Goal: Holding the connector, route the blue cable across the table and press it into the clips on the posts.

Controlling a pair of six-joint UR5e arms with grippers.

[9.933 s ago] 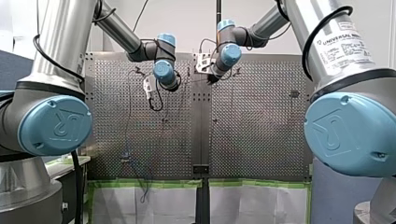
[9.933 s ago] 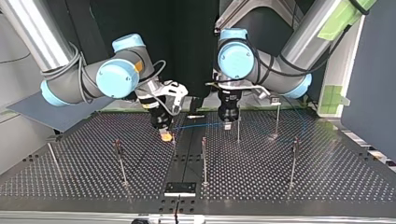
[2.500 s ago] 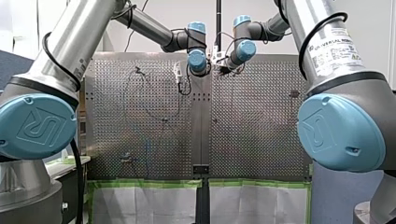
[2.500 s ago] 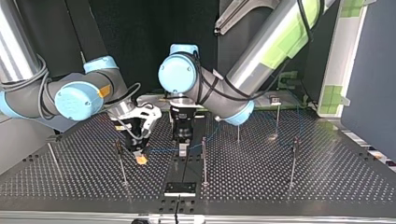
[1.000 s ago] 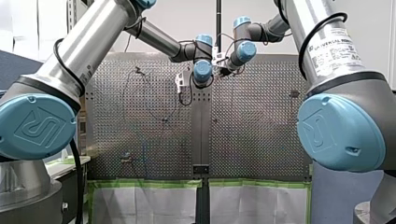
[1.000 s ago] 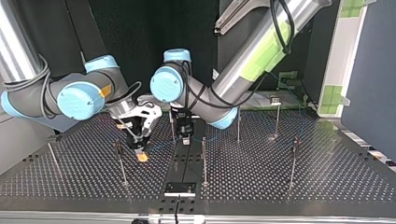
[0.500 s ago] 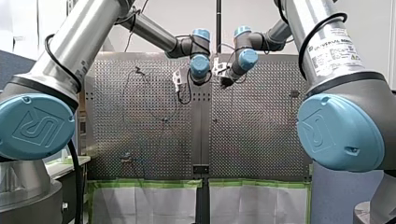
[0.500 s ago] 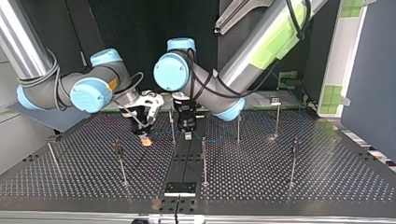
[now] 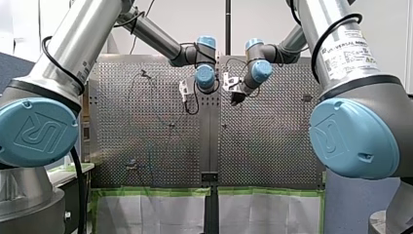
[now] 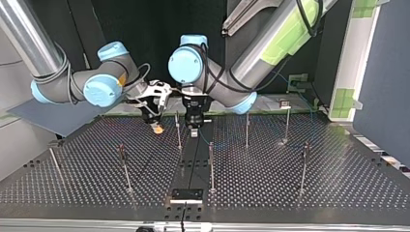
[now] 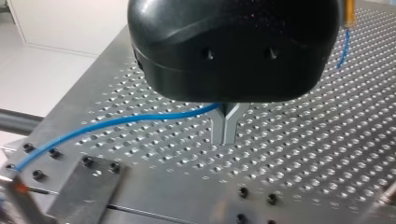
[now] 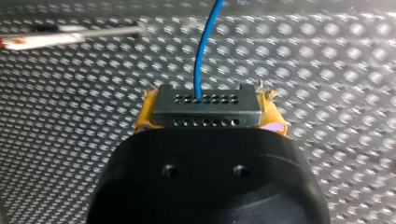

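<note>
Perforated metal table (image 10: 300,188) is lying under both arms. The robot's right gripper (image 12: 208,116) is clamping the grey connector (image 12: 207,100) between its yellow pads (image 12: 147,112), and the blue cable (image 12: 204,46) is running out of the connector, ahead of the gripper. The left gripper (image 11: 226,133) is pinching this same cable with its metal fingers (image 11: 218,130) closed together. In the top view both grippers are hanging over the far middle of the table, with one thin post (image 10: 178,130) standing between them.
</note>
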